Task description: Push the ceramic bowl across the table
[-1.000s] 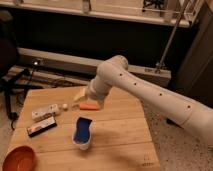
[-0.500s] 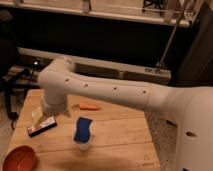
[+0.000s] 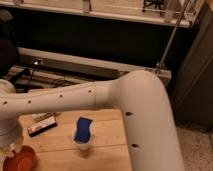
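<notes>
The ceramic bowl (image 3: pixel 22 159), orange-red and glossy, sits at the near left corner of the light-wood table (image 3: pixel 107 150). My white arm (image 3: pixel 100 97) sweeps across the whole view from the right and bends down at the far left. The gripper (image 3: pixel 9 144) hangs at the left edge, just above and beside the bowl's left rim. Most of it is cut off by the frame edge and hidden by the wrist.
A white cup with a blue object inside (image 3: pixel 82 131) lies on the table right of the bowl. A flat dark packet (image 3: pixel 42 126) lies behind the bowl. A dark wall and a metal rail (image 3: pixel 90 62) run behind the table.
My arm has swung left across the table, and its end has come over next to the bowl. The bowl and the cup have kept their places.
</notes>
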{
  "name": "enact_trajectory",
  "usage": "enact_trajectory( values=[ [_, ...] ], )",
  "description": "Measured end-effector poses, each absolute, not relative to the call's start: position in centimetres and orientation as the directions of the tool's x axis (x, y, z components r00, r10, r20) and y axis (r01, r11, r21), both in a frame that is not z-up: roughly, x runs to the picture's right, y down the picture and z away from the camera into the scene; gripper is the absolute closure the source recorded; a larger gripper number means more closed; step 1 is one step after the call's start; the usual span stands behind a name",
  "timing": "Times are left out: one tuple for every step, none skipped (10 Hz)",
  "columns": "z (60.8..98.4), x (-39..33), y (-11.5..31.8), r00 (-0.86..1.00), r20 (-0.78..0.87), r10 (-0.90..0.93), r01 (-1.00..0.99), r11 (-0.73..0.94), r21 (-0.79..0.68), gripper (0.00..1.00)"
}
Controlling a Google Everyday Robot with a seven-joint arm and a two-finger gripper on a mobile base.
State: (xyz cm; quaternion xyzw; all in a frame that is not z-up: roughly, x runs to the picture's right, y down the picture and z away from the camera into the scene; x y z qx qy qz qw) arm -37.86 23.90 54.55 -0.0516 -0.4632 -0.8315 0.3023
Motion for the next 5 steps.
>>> enact_trajectory(
  values=[
    [54.6,-39.7,24.6,-0.824,0.358,-0.439,0.532,-0.384,0.755,0.91],
    [54.8,-40.9,24.9,-0.829,0.351,-0.435,0.522,-0.376,0.766,0.97],
    [55.4,-42.2,25.4,-0.835,0.345,-0.429,0.509,-0.361,0.781,1.0],
    [56.0,-43.0,26.0,-0.842,0.34,-0.418,0.495,-0.351,0.795,1.0],
    [56.4,-43.3,26.8,-0.851,0.337,-0.403,0.483,-0.351,0.802,1.0]
  ],
)
